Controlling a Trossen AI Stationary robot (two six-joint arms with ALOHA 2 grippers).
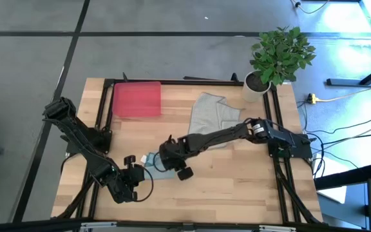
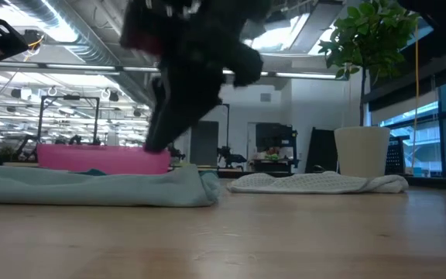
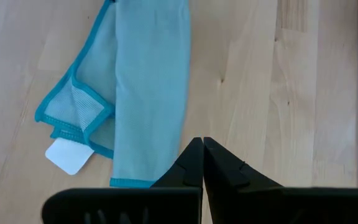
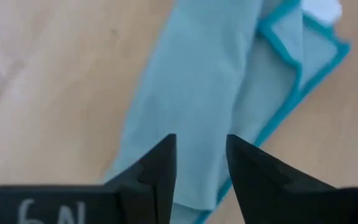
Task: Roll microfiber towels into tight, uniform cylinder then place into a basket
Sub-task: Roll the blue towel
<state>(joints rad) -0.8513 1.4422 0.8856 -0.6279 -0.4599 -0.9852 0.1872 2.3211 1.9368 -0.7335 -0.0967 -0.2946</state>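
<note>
The left gripper (image 1: 134, 174) sits low over the desk (image 1: 237, 187) near its front-left part, its two fingers (image 3: 194, 165) pressed together with nothing between them. Just ahead of their tips lies the blue-teal towel (image 3: 148, 93), rolled loosely into a long flattened bundle, with a darker teal hem and a white label (image 3: 67, 155) sticking out at one side. From above, little of this towel (image 1: 152, 161) shows: it lies between the two grippers, a short way in from the front edge and left of the desk's middle. At desk height it reads as a long low roll (image 2: 99, 187) lying flat on the wood.

The right gripper (image 1: 166, 158) reaches in from the right side across the desk and hangs over the same towel (image 4: 191, 106). Its fingers (image 4: 160, 165) stand apart with a clear gap, and nothing is caught between them; the roll lies just beyond and beneath them.

Toward the back edge, left of centre, the red basket (image 1: 136, 100) rests near the back-left corner, with no towel in it. To its right the grey towel (image 1: 214, 116) lies crumpled and unrolled, partly under the right arm. At the back-right corner stands a white pot with a green plant (image 1: 263, 80).
</note>
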